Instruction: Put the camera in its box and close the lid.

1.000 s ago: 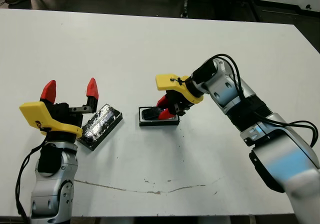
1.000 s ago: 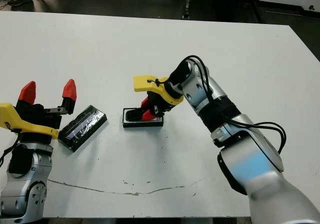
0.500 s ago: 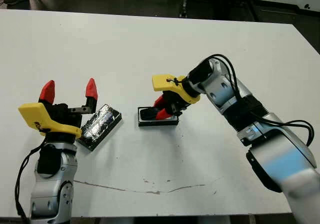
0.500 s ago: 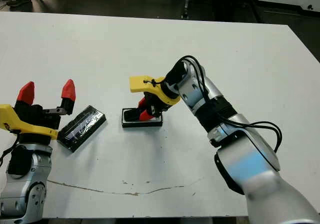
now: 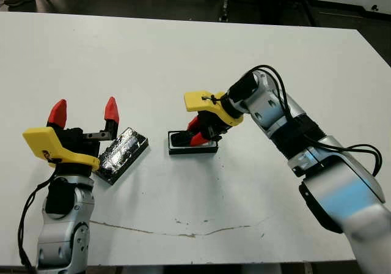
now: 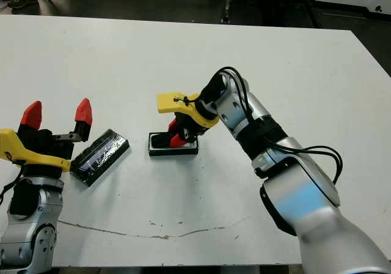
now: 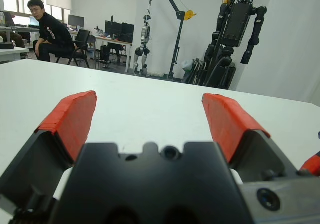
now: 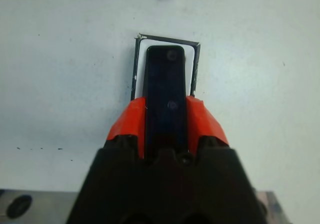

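Note:
The camera (image 8: pixel 165 96), a slim black bar, is clamped between the red fingertips of my right gripper (image 8: pixel 167 116), which is shut on it. Its far end lies over the white lining of the box (image 8: pixel 141 59), a shallow black tray in the middle of the table (image 5: pixel 193 150). Whether the camera rests on the lining I cannot tell. The lid (image 5: pixel 122 154), flat and shiny black, lies on the table left of the box. My left gripper (image 5: pixel 84 111) hovers open just left of the lid, with nothing between its fingers (image 7: pixel 70 119).
A thin dark crack (image 5: pixel 183 232) runs across the table near its front edge. Beyond the table's far edge, the left wrist view shows a seated person (image 7: pixel 47 34) and robot stands (image 7: pixel 235 34). The white table (image 5: pixel 183 60) stretches wide behind the box.
My right gripper has edged a little left over the box with the camera still in it. The left arm and the lid have not moved.

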You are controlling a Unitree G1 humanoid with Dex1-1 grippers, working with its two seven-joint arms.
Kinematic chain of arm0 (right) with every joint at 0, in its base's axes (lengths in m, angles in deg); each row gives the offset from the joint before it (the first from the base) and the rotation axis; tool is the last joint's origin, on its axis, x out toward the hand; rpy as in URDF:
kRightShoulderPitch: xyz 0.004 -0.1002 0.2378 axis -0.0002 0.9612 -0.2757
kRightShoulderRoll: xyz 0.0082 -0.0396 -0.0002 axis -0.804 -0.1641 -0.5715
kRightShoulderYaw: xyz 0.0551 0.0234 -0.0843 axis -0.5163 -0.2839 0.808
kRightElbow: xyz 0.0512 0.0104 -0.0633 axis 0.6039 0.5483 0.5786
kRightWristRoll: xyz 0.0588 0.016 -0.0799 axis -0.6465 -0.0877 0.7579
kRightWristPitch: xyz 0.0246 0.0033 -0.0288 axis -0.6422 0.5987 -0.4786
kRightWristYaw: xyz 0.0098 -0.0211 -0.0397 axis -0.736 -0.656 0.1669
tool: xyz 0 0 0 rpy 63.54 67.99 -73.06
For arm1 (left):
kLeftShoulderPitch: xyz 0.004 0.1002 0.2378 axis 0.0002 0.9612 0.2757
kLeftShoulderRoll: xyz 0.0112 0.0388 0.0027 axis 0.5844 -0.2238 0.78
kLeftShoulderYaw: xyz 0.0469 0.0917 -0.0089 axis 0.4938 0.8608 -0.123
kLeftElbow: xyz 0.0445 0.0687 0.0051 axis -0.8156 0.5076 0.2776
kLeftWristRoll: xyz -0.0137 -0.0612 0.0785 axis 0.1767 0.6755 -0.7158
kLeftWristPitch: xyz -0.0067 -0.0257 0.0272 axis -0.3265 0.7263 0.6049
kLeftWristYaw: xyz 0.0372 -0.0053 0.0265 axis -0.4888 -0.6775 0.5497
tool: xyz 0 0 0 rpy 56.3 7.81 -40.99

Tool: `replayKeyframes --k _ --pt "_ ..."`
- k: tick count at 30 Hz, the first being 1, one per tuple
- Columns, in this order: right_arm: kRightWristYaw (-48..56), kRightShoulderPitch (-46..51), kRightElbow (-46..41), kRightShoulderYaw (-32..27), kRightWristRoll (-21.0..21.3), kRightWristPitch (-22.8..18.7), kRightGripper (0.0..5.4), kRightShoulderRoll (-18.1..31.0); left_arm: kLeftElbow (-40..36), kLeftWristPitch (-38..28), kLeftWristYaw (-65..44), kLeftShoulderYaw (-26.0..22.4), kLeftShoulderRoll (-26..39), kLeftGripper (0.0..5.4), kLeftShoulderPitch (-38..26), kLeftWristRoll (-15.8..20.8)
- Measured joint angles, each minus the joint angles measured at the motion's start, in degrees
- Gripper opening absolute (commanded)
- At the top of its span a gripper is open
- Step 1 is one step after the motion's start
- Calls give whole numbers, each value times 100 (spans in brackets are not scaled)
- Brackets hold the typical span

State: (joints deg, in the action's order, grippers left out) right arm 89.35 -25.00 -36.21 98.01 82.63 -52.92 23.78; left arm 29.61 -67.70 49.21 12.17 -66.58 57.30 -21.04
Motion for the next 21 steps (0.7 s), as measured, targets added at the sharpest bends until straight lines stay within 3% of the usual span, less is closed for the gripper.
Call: replayKeyframes --k 9,21 --pt "-81 -244 636 -29 109 750 367 -100 0 11 8 3 -2 540 0 2" --pt "-148 -454 1099 -260 193 1280 538 -94 0 33 19 11 -1 540 -1 3"
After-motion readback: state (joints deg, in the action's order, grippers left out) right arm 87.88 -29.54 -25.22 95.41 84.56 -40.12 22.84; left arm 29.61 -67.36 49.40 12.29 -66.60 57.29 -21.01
